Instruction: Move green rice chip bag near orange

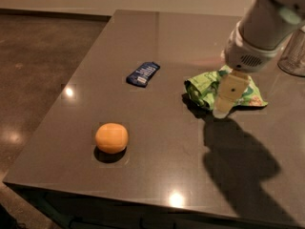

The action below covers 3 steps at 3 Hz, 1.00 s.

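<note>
The green rice chip bag (204,88) lies crumpled on the dark table, right of centre. The orange (111,138) sits near the table's front left, well apart from the bag. My gripper (225,104) hangs from the white arm coming in from the upper right. It is directly over the bag's middle and hides part of it, with its tan finger (228,92) pointing down to the bag's front edge.
A small dark blue packet (143,73) lies left of the bag, behind the orange. A clear glass container (293,56) stands at the right edge. The table's front edge (143,199) runs close below the orange. The arm's shadow falls on the front right.
</note>
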Each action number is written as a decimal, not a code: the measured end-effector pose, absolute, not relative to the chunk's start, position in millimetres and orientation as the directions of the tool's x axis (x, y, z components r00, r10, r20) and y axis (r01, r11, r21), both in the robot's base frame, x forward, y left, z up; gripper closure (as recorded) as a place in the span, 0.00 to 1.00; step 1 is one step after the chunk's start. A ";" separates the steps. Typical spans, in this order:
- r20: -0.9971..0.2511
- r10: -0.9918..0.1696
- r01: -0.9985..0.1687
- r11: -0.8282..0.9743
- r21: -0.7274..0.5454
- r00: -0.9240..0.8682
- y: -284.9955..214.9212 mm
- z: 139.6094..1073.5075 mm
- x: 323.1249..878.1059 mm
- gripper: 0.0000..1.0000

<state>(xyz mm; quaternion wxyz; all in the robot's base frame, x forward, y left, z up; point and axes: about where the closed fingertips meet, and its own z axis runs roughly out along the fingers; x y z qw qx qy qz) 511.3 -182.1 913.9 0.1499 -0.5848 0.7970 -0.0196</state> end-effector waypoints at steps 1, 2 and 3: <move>-0.210 -0.943 -0.934 0.299 -0.194 -0.258 -180.5 893.6 531.3 0.00; -0.202 -0.949 -0.940 0.280 -0.196 -0.241 -183.3 888.2 539.8 0.16; -0.201 -0.958 -0.946 0.245 -0.213 -0.202 -178.1 891.2 539.7 0.39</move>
